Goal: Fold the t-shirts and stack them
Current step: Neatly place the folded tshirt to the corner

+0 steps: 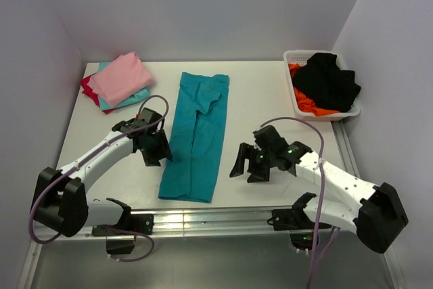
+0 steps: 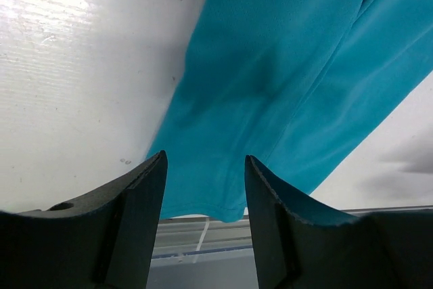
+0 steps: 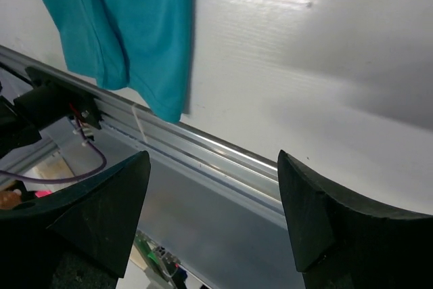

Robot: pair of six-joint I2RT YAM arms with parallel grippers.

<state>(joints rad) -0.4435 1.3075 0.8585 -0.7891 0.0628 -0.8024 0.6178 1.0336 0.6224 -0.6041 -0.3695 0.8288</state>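
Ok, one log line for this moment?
teal shirt: folded lengthwise, flat; left gripper: open at its edge; right gripper: open, clear; shirt stack: far left

Overhead cam; both wrist cams near t-shirt (image 2: pixel 270 65).

The long plain teal cloth t-shirt (image 1: pixel 196 137) in the middle is one solid colour. At ten o'clock lie a plain pink folded cloth shirt (image 1: pixel 122 78), a lighter teal cloth shirt (image 1: pixel 133 99) and a red cloth shirt (image 1: pixel 88 86). At two o'clock, the white plastic mesh basket (image 1: pixel 302 53) shows crumpled black cloth (image 1: pixel 331 82) and orange cloth (image 1: pixel 310 104).
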